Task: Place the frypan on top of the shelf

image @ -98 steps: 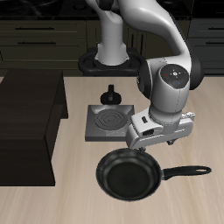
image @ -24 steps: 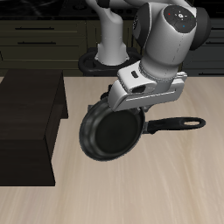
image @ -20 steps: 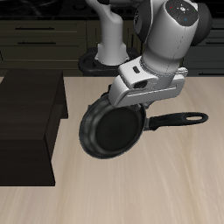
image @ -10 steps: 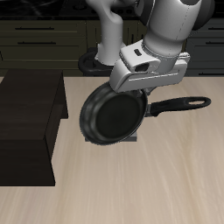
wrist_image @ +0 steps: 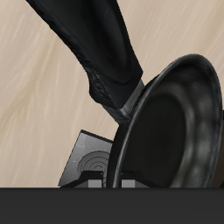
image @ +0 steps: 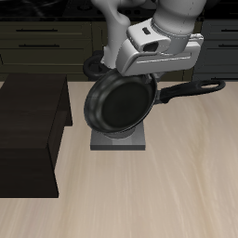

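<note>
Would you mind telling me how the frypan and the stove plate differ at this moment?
The frypan is round, black and glossy; the stove plate is square and grey. The frypan is held in the air, tilted, by the gripper; the stove plate lies flat on the table.

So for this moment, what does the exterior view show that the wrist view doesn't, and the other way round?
Only the exterior view shows the whole large dark wooden shelf with its flat top, and the dark drawer cabinets behind. Only the wrist view shows, close up, the joint where the handle meets the pan's bowl. Both show the round black frypan with its long handle, the square grey stove plate beneath it, and the light wooden table.
</note>
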Controlling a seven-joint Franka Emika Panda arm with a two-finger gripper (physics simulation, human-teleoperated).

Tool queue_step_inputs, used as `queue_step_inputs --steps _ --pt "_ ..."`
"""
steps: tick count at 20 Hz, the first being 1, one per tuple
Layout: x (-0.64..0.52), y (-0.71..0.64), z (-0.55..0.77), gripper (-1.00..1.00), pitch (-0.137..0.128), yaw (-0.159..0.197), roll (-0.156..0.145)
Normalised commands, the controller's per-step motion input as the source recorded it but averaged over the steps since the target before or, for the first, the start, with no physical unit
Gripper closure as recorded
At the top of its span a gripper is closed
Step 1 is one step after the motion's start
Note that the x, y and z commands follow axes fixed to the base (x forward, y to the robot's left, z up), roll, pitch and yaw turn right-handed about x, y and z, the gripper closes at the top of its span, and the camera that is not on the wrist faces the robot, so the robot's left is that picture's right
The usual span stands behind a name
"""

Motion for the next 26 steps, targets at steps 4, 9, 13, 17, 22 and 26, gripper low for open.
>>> queue_step_inputs --steps 4,9,13,17,22,26 --pt "-0.21 -0.13 0.33 1.0 -0.036 0.021 -0.025" --pt "-0.1 -0.12 0.18 1.0 -0.013 0.004 -0.015" --pt "-0.06 -0.25 0.24 1.0 -0.033 -0.013 -0.035" --pt "0.01 -0.26 0.09 1.0 -0.007 -0.038 -0.042" --pt "-0.06 -0.2 0.07 1.0 -0.016 -0.014 -0.027" --pt "-0.05 -0.23 0.17 1.0 -0.03 0.001 -0.04"
